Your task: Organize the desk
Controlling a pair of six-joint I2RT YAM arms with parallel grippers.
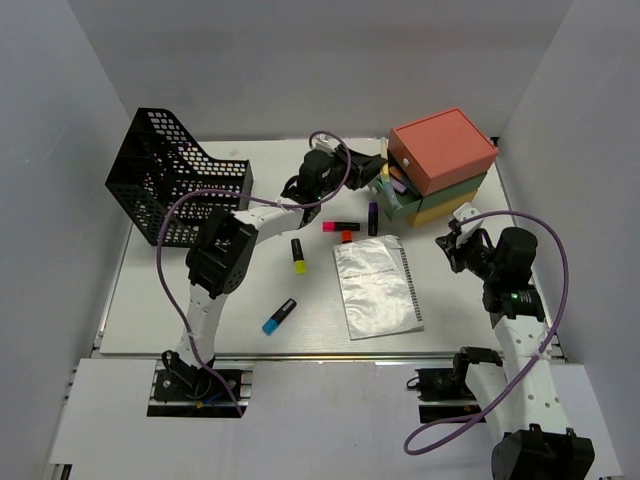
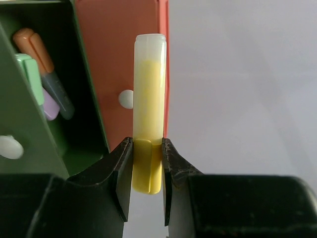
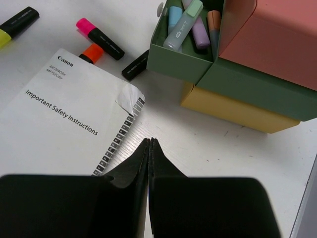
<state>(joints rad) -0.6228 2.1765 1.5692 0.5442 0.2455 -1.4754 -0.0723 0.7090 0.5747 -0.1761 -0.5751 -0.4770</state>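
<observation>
Left claw point(image 2: 147, 144) clamping yellow highlighter point(image 2: 149, 89), right claw point(image 3: 150, 143) closed, desk point(image 1: 450, 290) beneath both.

**A robot test booth set up as an office desk**

Plain white panels point(image 1: 60, 130) close the space on three sides, so it reads as a laboratory booth and not as a real room. A left arm point(image 1: 222, 255) and a right arm point(image 1: 518, 290) are bolted at six o'clock of the white desk point(image 1: 150, 320), and purple cables point(image 1: 159, 255) loop over it. The office side comes from the stationery. A black mesh file basket point(image 1: 165, 180) stands at ten o'clock and a coloured drawer box point(image 1: 442, 150) at one o'clock. Highlighters point(image 1: 298, 255) and a Canon safety booklet point(image 1: 378, 290) lie near the middle.
</observation>
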